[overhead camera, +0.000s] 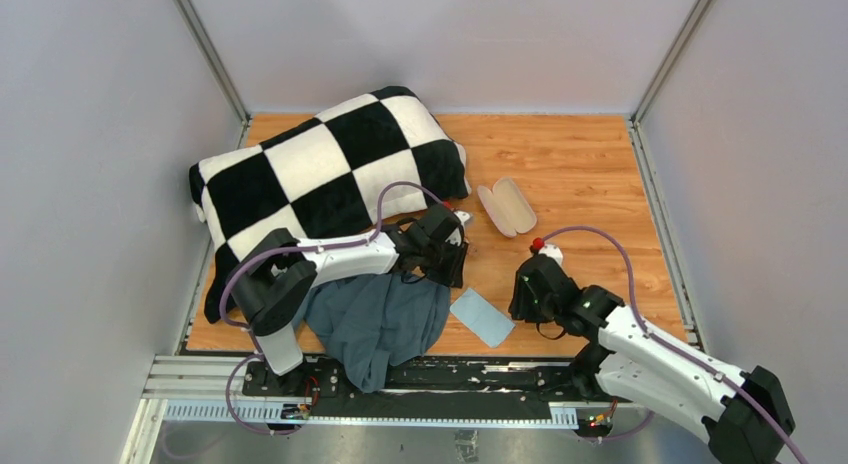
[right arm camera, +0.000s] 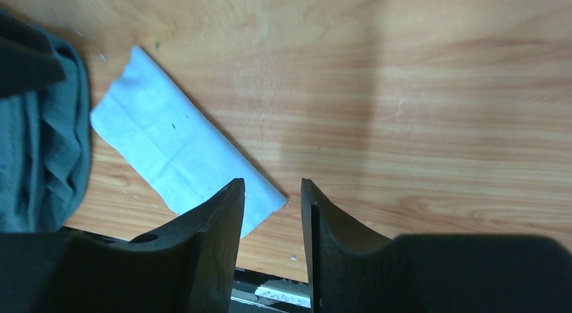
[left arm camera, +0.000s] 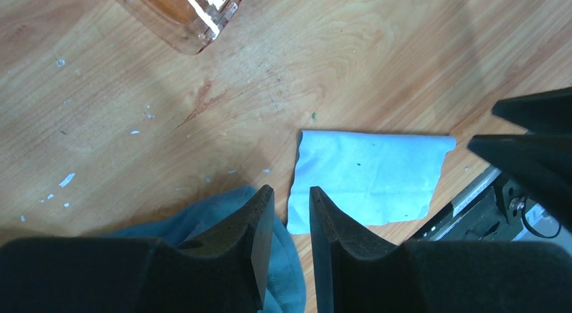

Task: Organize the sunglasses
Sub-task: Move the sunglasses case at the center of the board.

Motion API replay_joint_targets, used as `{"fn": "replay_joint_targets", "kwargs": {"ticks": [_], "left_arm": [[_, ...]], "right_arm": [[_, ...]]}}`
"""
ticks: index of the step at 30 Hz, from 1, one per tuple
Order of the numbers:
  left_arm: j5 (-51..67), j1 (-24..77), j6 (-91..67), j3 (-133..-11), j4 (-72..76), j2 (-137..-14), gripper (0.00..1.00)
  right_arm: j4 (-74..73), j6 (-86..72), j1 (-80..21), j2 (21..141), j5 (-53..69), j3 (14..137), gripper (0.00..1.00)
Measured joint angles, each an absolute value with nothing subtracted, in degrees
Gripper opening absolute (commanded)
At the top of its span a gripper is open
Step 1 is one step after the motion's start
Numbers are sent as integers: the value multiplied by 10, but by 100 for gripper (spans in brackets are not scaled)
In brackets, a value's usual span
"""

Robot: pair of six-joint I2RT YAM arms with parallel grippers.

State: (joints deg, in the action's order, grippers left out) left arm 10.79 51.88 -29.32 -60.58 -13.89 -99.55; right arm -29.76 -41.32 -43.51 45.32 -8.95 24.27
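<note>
Left wrist view shows us the left gripper [left arm camera: 291, 193] empty, its jaws a narrow slit apart, poised by the cloth [left arm camera: 371, 175] and a garment [left arm camera: 222, 222]. The open glasses case lies on the table [left arm camera: 101, 124] well ahead, cut off by the top edge. We find the right gripper [right arm camera: 272, 186] likewise empty, slightly wider, at the cloth's near corner. We judge that so narrow a gap could shove the case across the smooth wood rather than straddle it, or snag fabric.

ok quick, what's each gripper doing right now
Left gripper: open by a narrow gap, holding nothing.
Right gripper: partly open, holding nothing.
</note>
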Motion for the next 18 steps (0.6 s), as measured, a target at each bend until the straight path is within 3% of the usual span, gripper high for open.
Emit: {"fn": "replay_joint_targets", "kwargs": {"ticks": [12, 18], "left_arm": [[100, 519, -305, -583, -143, -970, 33], [100, 519, -314, -565, -142, -929, 34]], "right_arm": [[-279, -348, -231, 485, -37, 302, 47], [-231, -310, -128, 588, 22, 369, 54]]}}
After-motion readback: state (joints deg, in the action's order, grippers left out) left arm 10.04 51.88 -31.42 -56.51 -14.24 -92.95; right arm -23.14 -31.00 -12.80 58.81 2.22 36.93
